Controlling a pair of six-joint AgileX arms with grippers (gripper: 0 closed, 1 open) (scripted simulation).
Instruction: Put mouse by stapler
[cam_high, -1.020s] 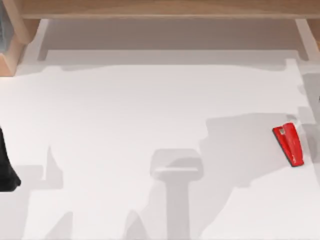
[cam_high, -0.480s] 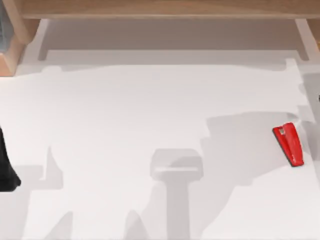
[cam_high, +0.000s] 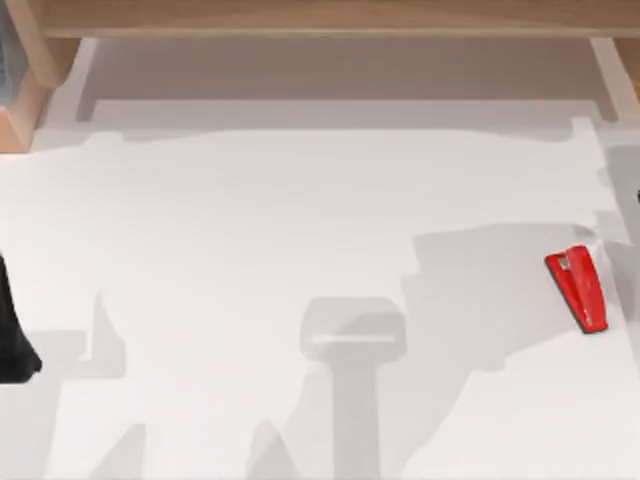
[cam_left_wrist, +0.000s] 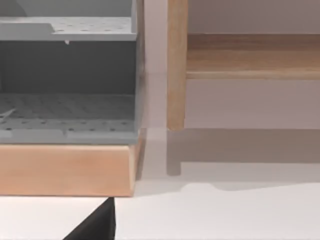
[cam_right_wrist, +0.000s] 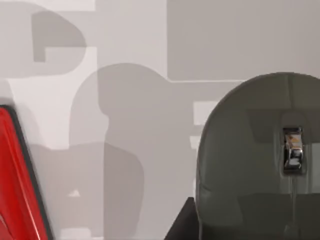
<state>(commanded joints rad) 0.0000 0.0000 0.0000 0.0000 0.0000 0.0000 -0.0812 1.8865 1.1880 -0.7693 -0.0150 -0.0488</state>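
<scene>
Over at the far left corner of the white table (cam_high: 300, 220) I see part of a light wooden frame (cam_high: 25, 90), and my left wrist view looks straight at it: a grey perforated shelf unit (cam_left_wrist: 67, 75) sits on a pale wooden base (cam_left_wrist: 65, 170), with an upright wooden post (cam_left_wrist: 177, 65) just beside it and a wooden rail (cam_left_wrist: 252, 55) running off behind. My left arm (cam_high: 12, 335) shows as a dark shape at the table's left edge, near side, parked; a black wedge of it (cam_left_wrist: 95, 225) also juts into its own wrist view. I cannot tell how its gripper stands.

Across the middle the tabletop carries soft grey shadows and nothing else that I can make out.

Toward the right edge lies the small bright red wedge-shaped stapler with a thin black base (cam_high: 578, 288), flat on the table, its wider end with the silvery mark pointing far and slightly left, its narrow tip pointing near and right. In the right wrist view the stapler's red side and black edge (cam_right_wrist: 20, 185) sit close by, and near it rests a dark grey rounded computer mouse with a shiny metal scroll wheel (cam_right_wrist: 260, 160); the two are apart, with bare table between them. A black piece of my right arm (cam_right_wrist: 182, 222) touches the mouse's edge in that view, but whether that gripper is clenched, released or grasping I cannot tell
</scene>
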